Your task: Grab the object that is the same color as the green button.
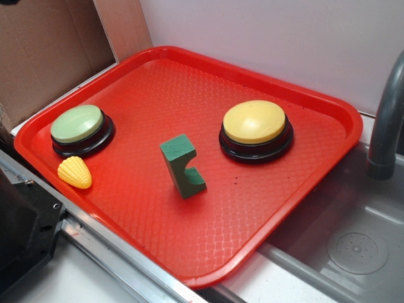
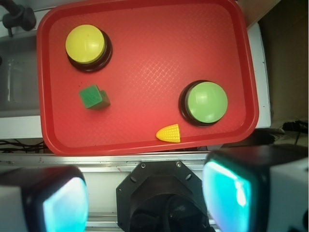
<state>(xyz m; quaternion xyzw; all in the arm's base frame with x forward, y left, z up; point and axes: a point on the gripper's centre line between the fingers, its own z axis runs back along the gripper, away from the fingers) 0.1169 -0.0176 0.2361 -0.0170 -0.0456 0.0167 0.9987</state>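
Standing upright, green block [image 1: 182, 166], notch rightward

Claw [image 2: 145, 198] fingers blurred, cut by bottom edge.

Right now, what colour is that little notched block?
Dark green block, clearest in the exterior view.

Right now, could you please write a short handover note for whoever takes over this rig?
Gripper: open, empty, held high above the tray's near edge, touching nothing.
Green block: standing on end mid-tray, between the two buttons, nearer the yellow button.
Green button: at the tray's other side, toy corn just beside it.
Done: nothing grasped yet.
Left: descend over the green block, close on it, lift. Leave the corn and both buttons alone.
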